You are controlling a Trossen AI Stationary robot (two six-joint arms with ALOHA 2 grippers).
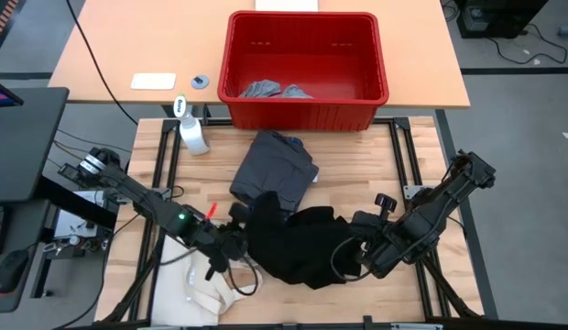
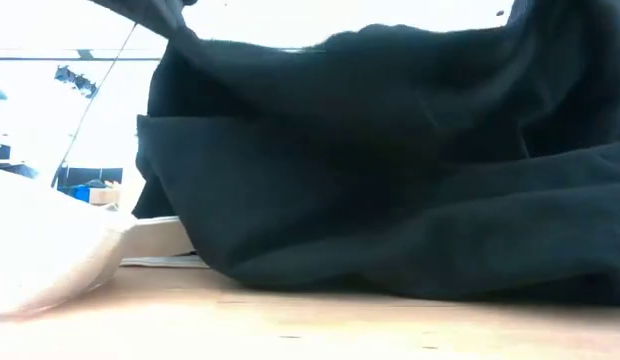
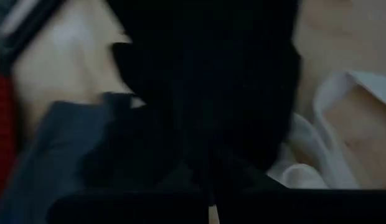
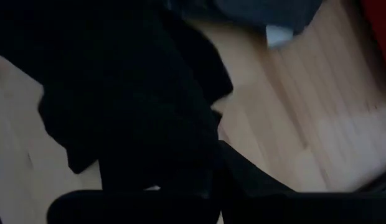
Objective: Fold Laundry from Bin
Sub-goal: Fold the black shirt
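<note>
A pale wood desk [image 1: 357, 160] is seen from above, with the red bin [image 1: 305, 69] at its far side. Small grey pieces [image 1: 266, 90] are left in the bin. A dark grey piece [image 1: 277, 167] is laid just in front of it. The big black piece [image 1: 302, 243] is spread near the front edge, between both arms. Its left edge is pinched by the left fingers [image 1: 236, 234], and its right edge by the right fingers [image 1: 357, 249]. A cream bag [image 1: 197, 289] is lying beside it.

bin [image 1: 307, 69]: table's far side | folded piece [image 1: 275, 165]: before bin | large garment [image 1: 302, 243]: nearest | bottle [image 1: 194, 136]: left
</note>
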